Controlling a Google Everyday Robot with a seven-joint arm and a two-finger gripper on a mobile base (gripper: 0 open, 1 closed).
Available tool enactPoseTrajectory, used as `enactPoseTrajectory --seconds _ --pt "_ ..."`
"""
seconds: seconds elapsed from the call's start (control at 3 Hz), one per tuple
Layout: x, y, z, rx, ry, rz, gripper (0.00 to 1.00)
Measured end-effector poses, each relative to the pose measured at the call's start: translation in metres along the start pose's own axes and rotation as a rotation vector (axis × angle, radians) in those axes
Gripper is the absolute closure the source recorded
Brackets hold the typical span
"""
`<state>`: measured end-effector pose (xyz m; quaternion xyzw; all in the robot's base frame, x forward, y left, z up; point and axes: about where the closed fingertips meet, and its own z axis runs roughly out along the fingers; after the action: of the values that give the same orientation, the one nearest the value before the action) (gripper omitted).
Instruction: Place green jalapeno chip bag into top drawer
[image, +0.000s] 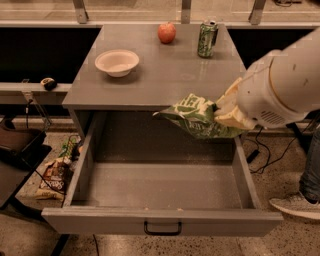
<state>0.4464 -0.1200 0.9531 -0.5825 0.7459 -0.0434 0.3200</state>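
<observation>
Over the right rear corner of the open drawer (160, 220) we see the gripper (226, 111), reaching in from the right at the end of a thick white arm (287, 82). Its pale fingers (231, 95) are clamped on the right end of the chip bag (196, 118), so the bag hangs in the air, held fast. The bag juts out to the left of the gripper, crumpled and green with white lettering, its pale tip pointing toward the middle of the table's front edge. It sits just above the level of the table (165, 75) edge and above the drawer's floor, touching neither as far as we can tell.

The drawer is pulled well out, and a small black handle (162, 229) sits at the middle of its front panel. On the table, well behind the gripper, stand a white bowl (116, 62), a red apple (166, 32) and a green can (207, 38). A brown snack bag (52, 177) lies on the floor to the left of the drawer, and a shoe (295, 205) shows at the right.
</observation>
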Motion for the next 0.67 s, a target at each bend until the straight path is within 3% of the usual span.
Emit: enactPoseTrajectory --seconds 0.33,0.67 --pt "0.046 -0.007 0.055 -0.076 -0.109 0.111 1.00" --pt "0.070 -0.014 0.082 -0.101 -0.157 0.166 1.00"
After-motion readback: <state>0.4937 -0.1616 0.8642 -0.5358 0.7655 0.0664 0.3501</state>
